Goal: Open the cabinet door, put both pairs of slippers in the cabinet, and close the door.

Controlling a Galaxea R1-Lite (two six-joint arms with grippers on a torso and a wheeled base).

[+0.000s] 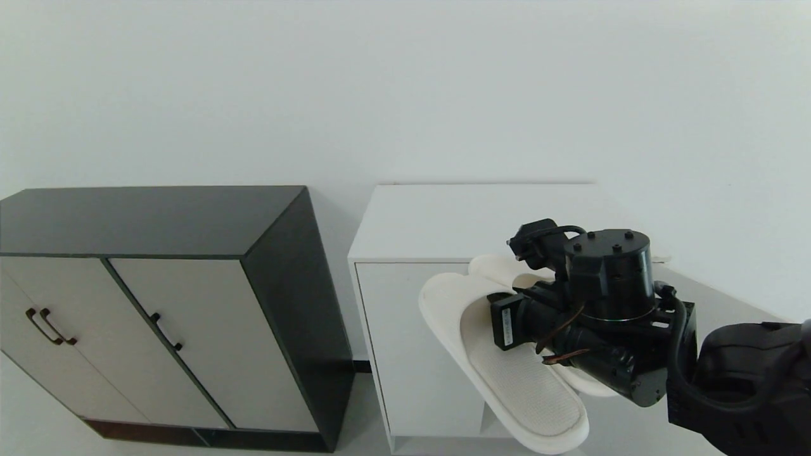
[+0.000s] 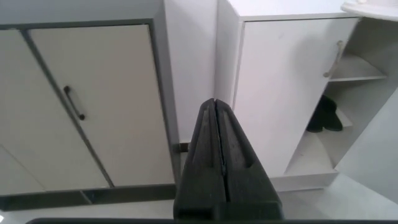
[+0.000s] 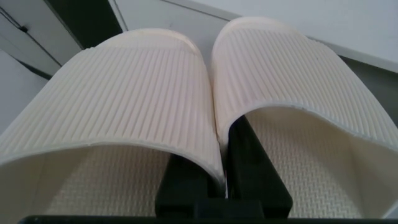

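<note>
slippers [image 1: 519,386], one pale cream pair, hang in the air in front of the white cabinet [image 1: 443,221], carried by the right gripper [image 1: 507,316]. in the right wrist view its jaws are narrow and pinch the pair [image 3: 143,93] where the two ribbed uppers meet side by side, apparently with one finger inside each slipper. the slippers look like light, soft foam: easy to lift, but springy and likely to flex or twist at the free heel end, so a firm grip low on the joined uppers, near the sole, seems safest. the textured insoles should offer some friction. the left gripper [image 2: 214,143] has its jaws pressed together on nothing and faces the cabinets. the door [image 2: 286,93] of the white cabinet stands open, with shelves and dark shoes [image 2: 326,115] inside. the dark cabinet [image 1: 152,215] stands beside it, doors closed.
</note>
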